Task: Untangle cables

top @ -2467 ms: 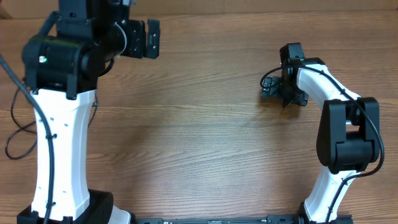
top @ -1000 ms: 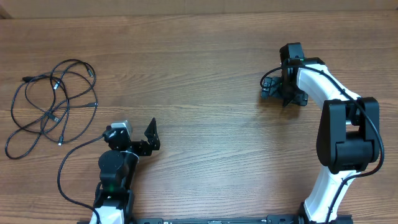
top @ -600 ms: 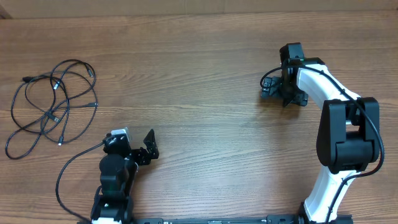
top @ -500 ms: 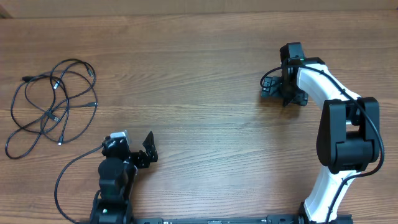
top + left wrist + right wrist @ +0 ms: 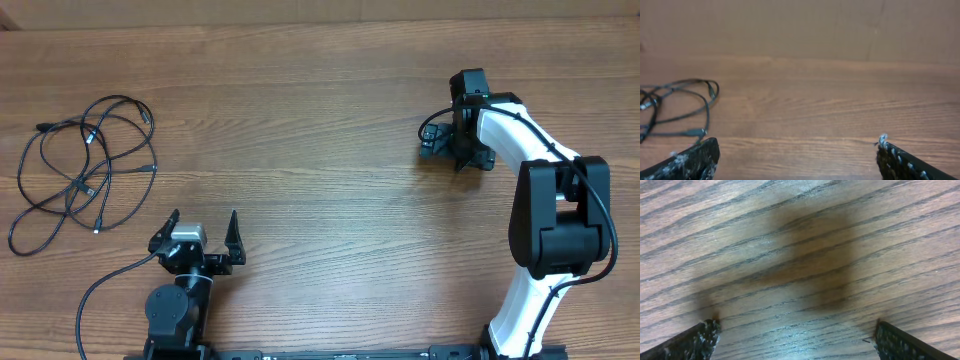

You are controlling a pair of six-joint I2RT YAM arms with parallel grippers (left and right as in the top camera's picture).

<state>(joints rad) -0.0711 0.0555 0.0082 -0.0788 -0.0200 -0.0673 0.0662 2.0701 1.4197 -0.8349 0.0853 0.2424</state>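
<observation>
The left gripper [image 5: 203, 220], jaws spread wide and empty, has drawn back and swung to face forward. The cables [image 5: 78, 184] lie ahead to its left, apart from it and still tangled. The right gripper [image 5: 457, 148], equally wide and empty, stays put, so untangling looks not yet begun.

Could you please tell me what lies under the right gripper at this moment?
Under the right gripper, the wrist view shows only bare table darkened by a shadow. From overhead, the gripper itself covers that spot.
</observation>
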